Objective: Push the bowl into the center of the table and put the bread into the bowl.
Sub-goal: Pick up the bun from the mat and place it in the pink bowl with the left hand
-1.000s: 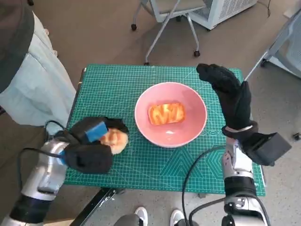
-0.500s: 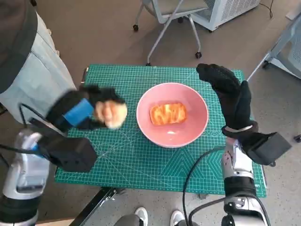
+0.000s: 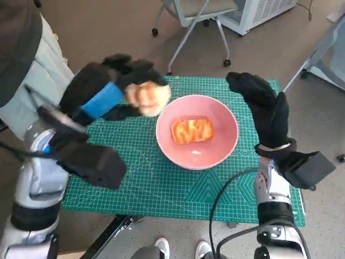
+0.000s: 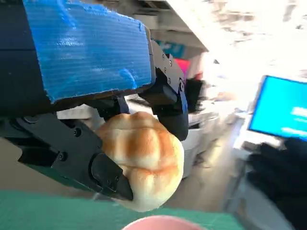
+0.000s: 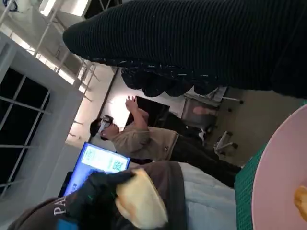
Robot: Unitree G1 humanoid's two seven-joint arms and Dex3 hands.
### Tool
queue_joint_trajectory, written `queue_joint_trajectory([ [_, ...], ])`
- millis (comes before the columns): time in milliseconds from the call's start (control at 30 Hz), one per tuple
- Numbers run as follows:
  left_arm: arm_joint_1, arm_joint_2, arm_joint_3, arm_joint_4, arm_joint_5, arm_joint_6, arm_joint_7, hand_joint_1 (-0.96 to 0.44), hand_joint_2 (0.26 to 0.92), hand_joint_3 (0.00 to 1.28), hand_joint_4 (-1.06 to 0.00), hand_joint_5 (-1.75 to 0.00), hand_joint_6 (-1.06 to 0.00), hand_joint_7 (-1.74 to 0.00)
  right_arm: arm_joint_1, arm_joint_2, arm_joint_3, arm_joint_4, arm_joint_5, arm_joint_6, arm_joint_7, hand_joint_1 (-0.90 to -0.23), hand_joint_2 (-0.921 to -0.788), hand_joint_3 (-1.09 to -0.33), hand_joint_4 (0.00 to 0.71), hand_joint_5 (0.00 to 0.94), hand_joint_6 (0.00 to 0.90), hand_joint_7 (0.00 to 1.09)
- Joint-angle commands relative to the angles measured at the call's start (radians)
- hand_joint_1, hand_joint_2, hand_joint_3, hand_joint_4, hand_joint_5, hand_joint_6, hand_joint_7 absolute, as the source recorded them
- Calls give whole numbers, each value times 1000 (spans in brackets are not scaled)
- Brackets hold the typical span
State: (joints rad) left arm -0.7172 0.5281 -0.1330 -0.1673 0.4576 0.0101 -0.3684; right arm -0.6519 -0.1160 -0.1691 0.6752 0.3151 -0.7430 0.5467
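The pink bowl (image 3: 197, 131) sits near the middle of the green mat (image 3: 161, 183) and holds a flat toasted slice of bread (image 3: 192, 130). My left hand (image 3: 110, 89) is raised above the table just left of the bowl's rim and grips a round golden bread roll (image 3: 146, 97). The left wrist view shows the roll (image 4: 141, 159) held between the black fingers (image 4: 165, 100), with the bowl's rim (image 4: 160, 223) just below. My right hand (image 3: 263, 108) stands upright and open beside the bowl's right side, holding nothing. In the right wrist view the roll (image 5: 139, 201) and the bowl's edge (image 5: 280, 177) show.
A person in pale clothing (image 3: 38, 70) stands close to the table's left edge. An office chair base (image 3: 188, 32) is behind the table. A person wearing a headset (image 5: 129, 136) shows in the right wrist view. Cables (image 3: 226, 194) hang near my right arm.
My left hand has lifted the bread roll off the mat at the front left and carried it up and right, to the bowl's left rim. The right hand and bowl stayed put.
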Motion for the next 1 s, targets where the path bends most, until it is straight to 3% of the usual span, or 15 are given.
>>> queue_joint_trajectory([
  [33, -76, -50, -61, 56, 11, 7, -21, 3, 896, 9, -858, -986, -697, -1085, 18, -9, -6, -1, 11, 14, 14, -634, -921, -758, 151, 2, 32, 514],
  [167, -117, -94, -104, 126, 2, 17, -47, 2, 915, 44, -763, -1085, -629, -1158, 22, -11, -9, -6, 14, 16, 17, -643, -921, -756, 151, 2, 32, 514],
  [233, -136, -113, -127, 181, -2, 14, -62, 2, 918, 125, -660, -1190, -535, -1256, 25, -12, -11, -9, 16, 17, 19, -648, -921, -755, 152, 2, 32, 515],
  [267, -144, -120, -135, 206, -5, 10, -69, 3, 901, 130, -606, -1066, -489, -1154, 26, -13, -12, -10, 16, 17, 19, -650, -921, -755, 151, 2, 32, 515],
  [333, -160, -129, -155, 271, -11, -15, -85, -12, 888, 86, -548, -526, -471, -658, 28, -15, -15, -14, 18, 18, 20, -654, -921, -755, 152, 2, 34, 516],
  [367, -171, -137, -166, 313, -12, -29, -90, -25, 891, 62, -534, -346, -478, -478, 31, -16, -16, -20, 18, 20, 19, -655, -921, -754, 152, 1, 34, 517],
  [467, -197, -162, -188, 428, -13, -65, -86, -74, 877, 23, -464, -113, -460, -237, 38, -17, -19, -34, 19, 24, 14, -656, -921, -755, 151, 1, 35, 518],
  [733, -194, -215, -207, 626, -15, -148, -38, -109, 859, 1, -329, -6, -454, -70, 53, -17, -28, -51, 13, 23, -5, -653, -921, -754, 153, 2, 36, 520],
  [1000, -168, -224, -187, 649, -49, -184, -44, -110, 856, 0, -289, 0, -456, -41, 55, -15, -29, -60, 10, 27, -23, -652, -921, -753, 154, 2, 36, 520],
])
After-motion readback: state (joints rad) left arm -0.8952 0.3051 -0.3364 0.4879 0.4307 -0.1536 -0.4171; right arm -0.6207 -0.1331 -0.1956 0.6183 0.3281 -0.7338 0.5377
